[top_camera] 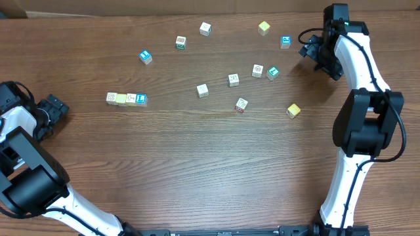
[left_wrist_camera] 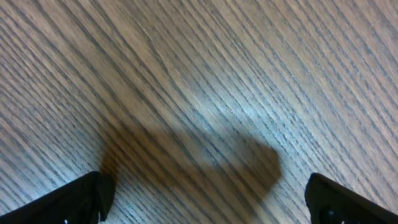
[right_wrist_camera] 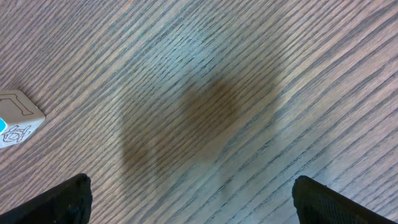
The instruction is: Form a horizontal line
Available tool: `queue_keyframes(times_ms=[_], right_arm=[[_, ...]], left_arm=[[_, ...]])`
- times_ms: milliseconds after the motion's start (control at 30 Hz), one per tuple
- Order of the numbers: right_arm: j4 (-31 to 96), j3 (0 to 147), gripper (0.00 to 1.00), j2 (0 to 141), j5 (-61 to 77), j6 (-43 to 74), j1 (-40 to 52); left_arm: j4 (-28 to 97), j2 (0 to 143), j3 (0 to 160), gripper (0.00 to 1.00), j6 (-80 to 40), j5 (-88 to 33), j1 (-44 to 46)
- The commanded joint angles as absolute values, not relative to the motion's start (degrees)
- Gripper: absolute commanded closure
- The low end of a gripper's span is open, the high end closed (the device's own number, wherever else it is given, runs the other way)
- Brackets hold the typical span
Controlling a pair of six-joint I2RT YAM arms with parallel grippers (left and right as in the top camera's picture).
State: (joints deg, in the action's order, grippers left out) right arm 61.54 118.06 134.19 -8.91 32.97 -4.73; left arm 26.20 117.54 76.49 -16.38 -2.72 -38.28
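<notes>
Contact along the horizontal line (top_camera: pixel 126 99), nine o'clock, looks complete. Agape and empty, left gripper (top_camera: pixel 54 108) and right gripper (top_camera: pixel 312 49) sit clear, probably finished.

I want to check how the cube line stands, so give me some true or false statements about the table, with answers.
1. The row of four cubes lies nearer the left gripper than the right gripper. True.
2. The left gripper holds a cube. False: it is open and empty over the bare table.
3. The right end cube of the row is blue. True.
4. Every cube is already in the row. False: many single cubes lie scattered apart.
5. The right gripper is shut. False: it is open, with a blue-faced cube close by.
</notes>
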Motion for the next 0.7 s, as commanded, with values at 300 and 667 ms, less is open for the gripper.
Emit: queue_keyframes(times_ms=[300, 667], right_arm=[[61.3, 117.73, 0.0, 132.86, -8.93, 33.12, -4.69], [61.3, 117.73, 0.0, 132.86, -8.93, 33.12, -4.69]], left_arm=[[28.49, 121.78, 73.12, 0.0, -17.17, -1.06, -39.29], [28.49, 117.97, 73.12, 0.0, -17.17, -1.06, -39.44]])
